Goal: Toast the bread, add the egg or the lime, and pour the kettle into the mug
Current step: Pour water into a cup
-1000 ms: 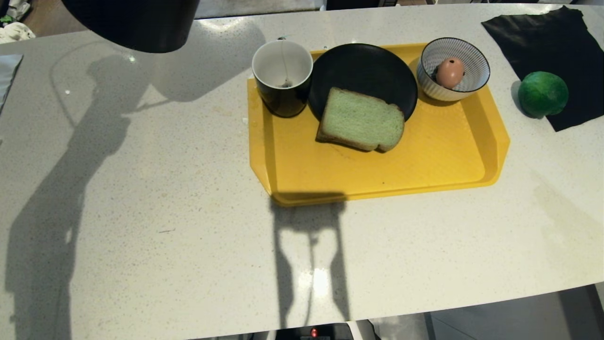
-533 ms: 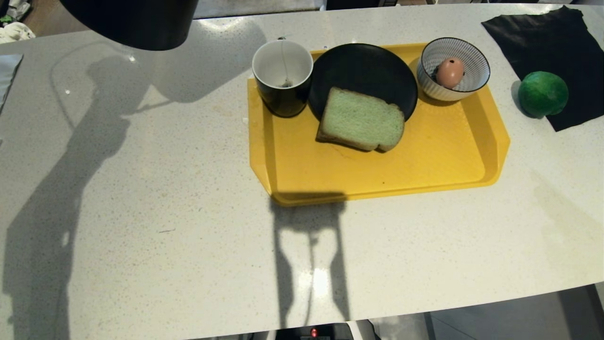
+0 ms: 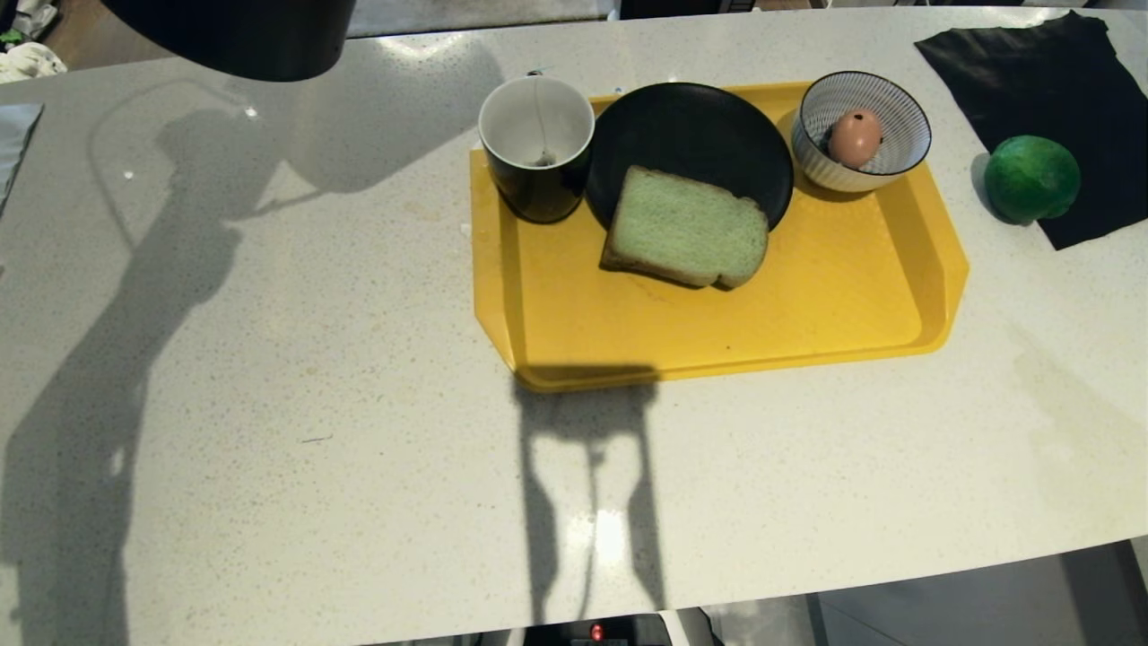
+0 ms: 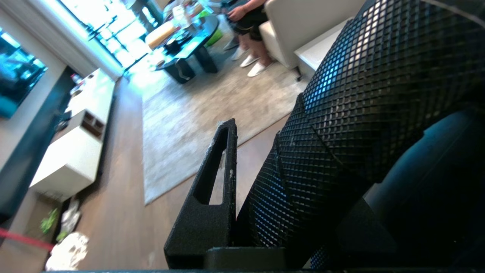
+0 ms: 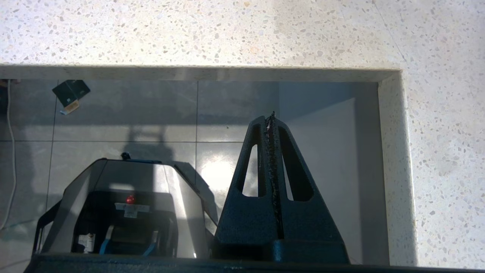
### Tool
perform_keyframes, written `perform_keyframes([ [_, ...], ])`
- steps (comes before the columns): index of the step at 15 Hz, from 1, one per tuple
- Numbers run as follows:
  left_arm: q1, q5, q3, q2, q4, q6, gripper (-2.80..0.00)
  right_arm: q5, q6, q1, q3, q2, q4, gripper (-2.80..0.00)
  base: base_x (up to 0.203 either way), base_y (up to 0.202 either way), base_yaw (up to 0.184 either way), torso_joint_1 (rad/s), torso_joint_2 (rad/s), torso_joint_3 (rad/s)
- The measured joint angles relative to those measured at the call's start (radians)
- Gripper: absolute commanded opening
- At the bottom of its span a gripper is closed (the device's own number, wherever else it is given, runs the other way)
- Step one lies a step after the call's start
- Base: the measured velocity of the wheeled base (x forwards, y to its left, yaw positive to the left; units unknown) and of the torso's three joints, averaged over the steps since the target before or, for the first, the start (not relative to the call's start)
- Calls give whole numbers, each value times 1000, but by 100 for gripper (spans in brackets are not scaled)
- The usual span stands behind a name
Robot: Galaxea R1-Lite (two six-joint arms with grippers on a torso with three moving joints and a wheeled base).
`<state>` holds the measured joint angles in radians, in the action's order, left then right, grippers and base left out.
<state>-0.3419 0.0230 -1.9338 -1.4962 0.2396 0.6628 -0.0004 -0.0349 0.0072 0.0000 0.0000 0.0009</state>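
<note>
One matte black kettle [image 3: 229,36] hung at the frame's upper left, its grid-textured handle [image 4: 360,113] clamped in the left gripper [image 4: 242,182]. Glossy round mug [image 3: 538,148] and spongy square bread [image 3: 686,227] sat on the yellow tray [image 3: 807,305]. Right gripper [image 5: 271,121] was pressed closed, empty.

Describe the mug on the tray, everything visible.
The mug is short, glossy black outside, white inside, and looks ceramic. It stands upright at the yellow tray's far left corner, its side right against the black plate. A thin tea-bag string hangs down the inner wall to a small dark bit at the bottom. No liquid shows inside. No tool touches it.
</note>
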Motion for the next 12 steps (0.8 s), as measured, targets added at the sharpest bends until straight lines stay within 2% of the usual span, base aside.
perform_keyframes([
  [2, -21, 66, 6, 17, -10, 18, -280, 0, 0, 0, 0, 0, 0, -280, 0, 0, 0, 0, 0, 0],
  [4, -75, 184, 9, 29, -12, 69, -280, 0, 0, 0, 0, 0, 0, -280, 0, 0, 0, 0, 0, 0],
  [6, -119, 284, 10, 39, -12, 90, -280, 0, 0, 0, 0, 0, 0, -280, 0, 0, 0, 0, 0, 0],
  [9, -138, 303, 10, 51, -30, 114, -280, 0, 0, 0, 0, 0, 0, -280, 0, 0, 0, 0, 0, 0],
  [12, -147, 302, 11, 68, -143, 113, -280, 0, 0, 0, 0, 0, 0, -280, 0, 0, 0, 0, 0, 0],
])
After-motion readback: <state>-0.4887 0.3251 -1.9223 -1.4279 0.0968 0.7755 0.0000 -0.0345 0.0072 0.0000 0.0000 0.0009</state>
